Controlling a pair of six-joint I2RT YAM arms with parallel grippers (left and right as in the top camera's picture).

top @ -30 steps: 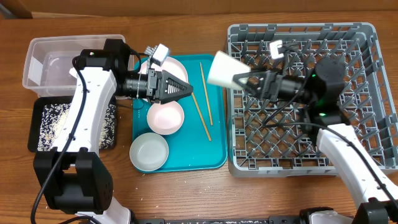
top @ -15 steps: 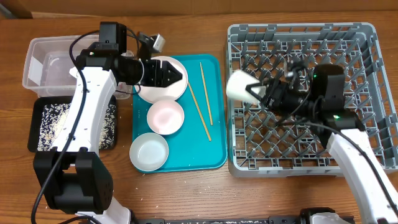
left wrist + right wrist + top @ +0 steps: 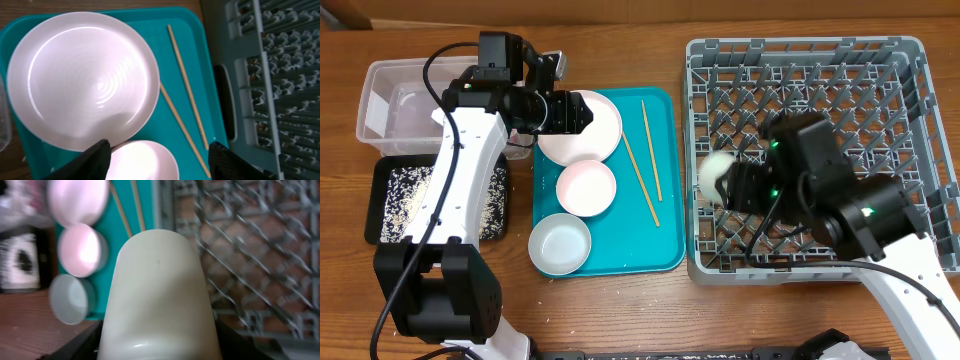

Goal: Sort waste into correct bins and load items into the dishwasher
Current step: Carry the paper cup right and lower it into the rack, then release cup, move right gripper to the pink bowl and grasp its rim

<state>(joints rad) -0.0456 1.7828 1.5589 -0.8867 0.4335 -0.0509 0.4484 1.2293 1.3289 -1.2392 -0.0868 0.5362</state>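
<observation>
wooden table: right gripper clamps the small white cup, closed end toward the teal tray, over the dish rack's left pegs; left gripper gapes.

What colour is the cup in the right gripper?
The cup is plain off-white; the right wrist view shows it best.

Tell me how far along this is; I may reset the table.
Done: grains lie in the black tray. In hand: the right gripper holds the white cup at the rack, which shows no dish yet; the left gripper hangs open above the plate. Left: plate, pink bowl, grey-green bowl and chopsticks, all on the teal tray.
</observation>
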